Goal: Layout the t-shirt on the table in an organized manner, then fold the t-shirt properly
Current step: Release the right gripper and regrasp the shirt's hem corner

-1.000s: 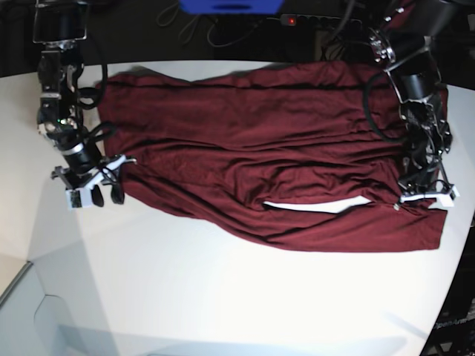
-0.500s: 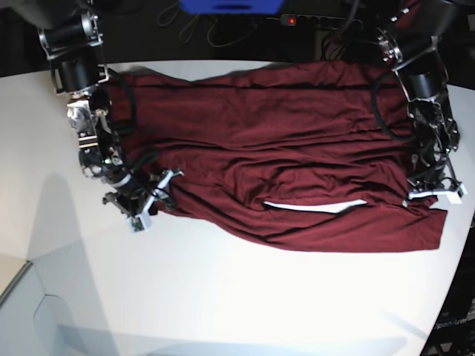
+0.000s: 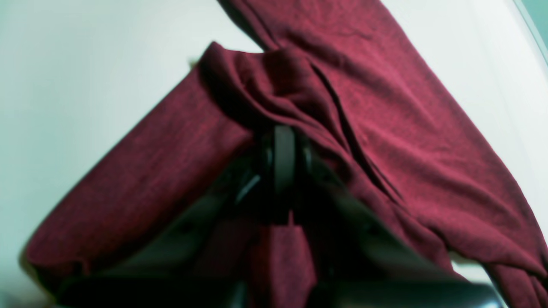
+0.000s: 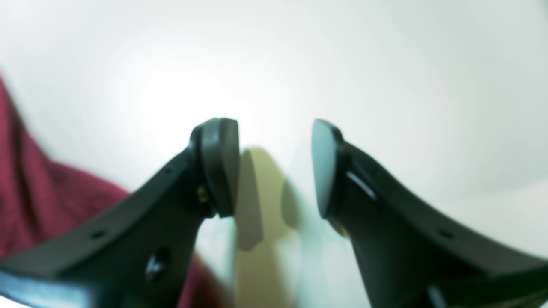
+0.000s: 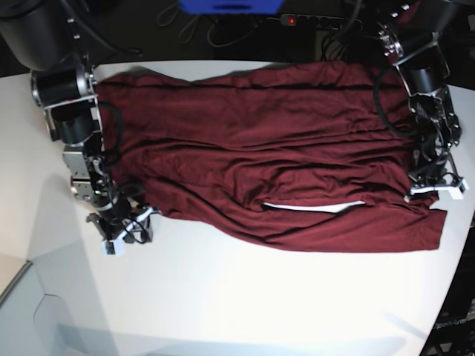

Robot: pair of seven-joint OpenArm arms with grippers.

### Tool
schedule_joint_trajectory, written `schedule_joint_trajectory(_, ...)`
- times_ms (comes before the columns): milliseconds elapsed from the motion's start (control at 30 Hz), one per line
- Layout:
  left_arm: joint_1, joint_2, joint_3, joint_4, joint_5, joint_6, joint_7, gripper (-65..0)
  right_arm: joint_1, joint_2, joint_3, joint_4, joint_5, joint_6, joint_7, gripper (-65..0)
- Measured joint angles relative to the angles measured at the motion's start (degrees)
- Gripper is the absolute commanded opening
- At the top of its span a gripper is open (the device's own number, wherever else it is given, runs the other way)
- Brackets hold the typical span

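The dark maroon t-shirt (image 5: 260, 156) lies spread wide across the white table (image 5: 245, 297), wrinkled, with a thin slit of table showing near its front hem. My left gripper (image 5: 434, 191) is at the shirt's right edge. In the left wrist view it (image 3: 283, 145) is shut on a bunched fold of the t-shirt (image 3: 406, 128). My right gripper (image 5: 122, 231) is just off the shirt's front left corner. In the right wrist view it (image 4: 274, 167) is open and empty above bare table (image 4: 385, 64), with the t-shirt's edge (image 4: 38, 201) at its left.
A power strip with a red light (image 5: 319, 20), cables and a blue object (image 5: 231, 6) lie behind the table's far edge. The table's curved edge (image 5: 454, 282) runs close to the shirt on the right. Another table edge (image 5: 15, 285) cuts the lower left corner.
My right gripper has pulled back left and down from the shirt's front left edge onto bare table, open. My left gripper has shifted slightly right, still holding the shirt's edge.
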Motion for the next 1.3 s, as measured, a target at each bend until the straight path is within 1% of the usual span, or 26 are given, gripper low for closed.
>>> schedule_joint_trajectory(33,0.00,0.00,0.00,0.02,0.00,0.02,-0.02,-64.8,0.66,0.24,0.02,-1.18,-0.04,0.00,0.90,-37.0)
schedule_joint_trajectory(100,-0.13,0.00,0.00,0.02,0.04,0.02,0.02,-64.8,0.94,0.59,0.02,-0.92,-0.50,-0.13,0.74,-37.1)
schedule_joint_trajectory(167,-0.13,0.04,0.00,0.02,0.02,0.02,0.04,-64.8,0.13,0.85,0.00,2.78,-0.72,-0.52,-2.10,-37.8)
schedule_joint_trajectory(200,-0.13,0.02,0.00,0.04,0.02,0.02,0.09,-64.8,-0.76,1.31,-0.13,6.01,-1.20,-0.96,-5.20,-39.6)
schedule_joint_trajectory(267,-0.22,0.13,-0.02,0.09,-0.22,0.13,0.17,-64.8,-4.31,2.86,-0.31,14.29,-1.31,-0.63,-8.37,-45.2)
schedule_joint_trajectory(300,-0.28,0.13,0.00,0.09,0.11,0.22,0.26,-64.8,-6.25,3.54,-0.28,18.53,-0.98,-0.66,-9.62,-50.9)
schedule_joint_trajectory(333,-0.26,0.15,-0.02,0.26,0.13,0.22,0.44,-64.8,-8.28,4.11,-0.20,23.23,-1.38,-1.25,-12.46,-57.0)
schedule_joint_trajectory(367,-0.24,0.22,0.00,0.37,0.07,0.26,0.55,-64.8,-9.97,4.39,-0.13,26.93,-1.60,-1.16,-13.57,-62.2)
schedule_joint_trajectory(400,-0.13,0.17,-0.02,0.39,0.09,0.22,0.42,-64.8,-11.45,4.24,-0.15,30.27,-1.53,-1.31,-14.84,-65.0)
schedule_joint_trajectory(433,-0.13,0.24,0.00,0.39,0.07,0.24,0.52,-64.8,-12.22,3.93,-0.17,32.54,-1.46,-0.94,-15.76,-65.0)
schedule_joint_trajectory(467,-0.13,0.24,0.00,0.42,0.07,0.22,0.48,-64.8,-12.85,3.52,-0.28,34.71,-1.53,-1.07,-17.81,-65.0)
schedule_joint_trajectory(533,-0.17,0.31,0.00,0.44,0.04,0.20,0.39,-64.8,-12.94,2.62,-1.14,36.17,-0.92,-0.61,-20.06,-64.4)
schedule_joint_trajectory(633,-0.17,0.26,0.00,0.44,0.00,0.20,0.20,-64.8,-12.22,1.66,-4.28,34.42,-1.09,-0.61,-22.16,-64.4)
schedule_joint_trajectory(733,-0.13,0.31,0.00,0.44,0.02,0.22,0.22,-64.8,-11.52,1.79,-8.24,31.85,-1.09,-0.61,-22.82,-64.4)
schedule_joint_trajectory(767,-0.13,0.31,0.00,0.44,0.00,0.20,0.22,-64.8,-11.04,1.92,-9.70,30.91,-0.85,-0.63,-21.40,-64.4)
schedule_joint_trajectory(833,-0.15,0.33,0.00,0.44,0.02,0.17,0.42,-64.8,-8.52,2.05,-12.68,27.78,-0.59,-0.61,-21.00,-64.4)
schedule_joint_trajectory(900,-0.13,0.31,0.00,0.44,-0.02,0.13,0.22,-64.8,-5.97,1.57,-14.21,23.63,-0.42,-0.61,-19.76,-64.4)
schedule_joint_trajectory(933,-0.22,0.22,0.00,0.44,0.02,0.20,0.44,-64.8,-4.74,1.20,-14.67,20.96,0.02,-0.59,-18.25,-64.4)
schedule_joint_trajectory(1033,-0.11,0.13,0.00,0.44,0.00,0.20,0.33,-64.9,-1.09,-0.20,-14.62,13.66,0.96,0.07,-15.61,-64.4)
schedule_joint_trajectory(1100,-0.04,0.07,0.00,0.44,-0.02,0.20,0.26,-64.9,1.60,-0.76,-14.93,7.96,1.11,0.42,-12.63,-64.4)
schedule_joint_trajectory(1133,-0.11,0.11,0.00,0.44,0.00,0.20,0.22,-64.9,2.80,-0.81,-14.91,5.09,1.14,0.46,-10.16,-64.4)
schedule_joint_trajectory(1200,-0.13,0.20,0.00,0.74,0.04,0.22,0.66,-64.9,4.68,-0.76,-14.91,0.68,1.07,0.33,-7.08,-64.4)
schedule_joint_trajectory(1300,0.35,0.66,-0.02,3.39,0.28,0.35,1.55,-64.9,7.21,-0.48,-14.91,-5.03,1.05,0.28,-3.65,-64.4)
